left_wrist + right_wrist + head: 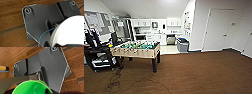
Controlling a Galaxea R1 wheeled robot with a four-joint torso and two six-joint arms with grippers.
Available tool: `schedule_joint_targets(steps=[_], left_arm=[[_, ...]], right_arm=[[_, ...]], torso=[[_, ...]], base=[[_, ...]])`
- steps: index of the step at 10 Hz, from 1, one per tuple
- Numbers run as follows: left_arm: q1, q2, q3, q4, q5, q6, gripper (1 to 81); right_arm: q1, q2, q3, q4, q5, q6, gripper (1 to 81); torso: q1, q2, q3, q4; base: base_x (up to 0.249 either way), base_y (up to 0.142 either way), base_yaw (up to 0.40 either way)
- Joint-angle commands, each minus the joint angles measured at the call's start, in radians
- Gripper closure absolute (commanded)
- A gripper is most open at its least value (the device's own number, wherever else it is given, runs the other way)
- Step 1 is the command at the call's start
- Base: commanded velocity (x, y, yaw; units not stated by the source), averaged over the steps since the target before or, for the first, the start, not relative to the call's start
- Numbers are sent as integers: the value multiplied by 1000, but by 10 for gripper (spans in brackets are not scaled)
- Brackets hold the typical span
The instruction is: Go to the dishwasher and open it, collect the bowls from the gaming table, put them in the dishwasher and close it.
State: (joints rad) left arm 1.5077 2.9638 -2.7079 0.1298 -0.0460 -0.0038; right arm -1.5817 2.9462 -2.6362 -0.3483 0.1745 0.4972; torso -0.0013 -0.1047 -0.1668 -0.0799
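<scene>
White bowl is seen large and close in the L wrist view, right at the wrist hardware; a thin blue cable is draped across the dark plate beside it, brown wood-look floor behind. L gripper state: can't be told, grip on the bowl not confirmed. Green bowl is seen likewise close in the R wrist view, rim up, same brown floor behind, a yellow-tipped part w/ blue wire at the edge. R gripper state: can't be told either. Outward, head view: a wide stretch of brown floor is seen ahead, w/ a dark cable snaking over it on the left. Foosball table w/ green field and rods is stood left of centre on dark legs; a black cart w/ monitors is parked just beside it, further left. Kitchenette is seen at the far end on a lighter floor: white cabinets above and below the counter, dishwasher set under the counter w/ its front shut as far as can be made out. Grey bin w/ blue lid is placed just to the right of it, near the wall corner. White door is seen shut in the right wall. Noticeboard is hung on the left wall.
</scene>
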Motion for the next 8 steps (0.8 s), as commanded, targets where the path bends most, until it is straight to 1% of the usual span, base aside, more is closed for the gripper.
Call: schedule_joint_targets(steps=[1,3,8], left_arm=[[-46,-8,0,-4,51,1,811],[-43,-9,0,-4,48,1,811],[-42,-6,0,2,43,1,811]], right_arm=[[39,-6,-1,-14,-41,-5,811],[39,-5,-1,-14,-41,-5,811],[38,-5,-5,-14,-41,-5,811]], torso=[[1,0,0,0],[1,0,0,0],[3,-1,1,0]], base=[[0,0,0],[93,0,0],[187,0,0]])
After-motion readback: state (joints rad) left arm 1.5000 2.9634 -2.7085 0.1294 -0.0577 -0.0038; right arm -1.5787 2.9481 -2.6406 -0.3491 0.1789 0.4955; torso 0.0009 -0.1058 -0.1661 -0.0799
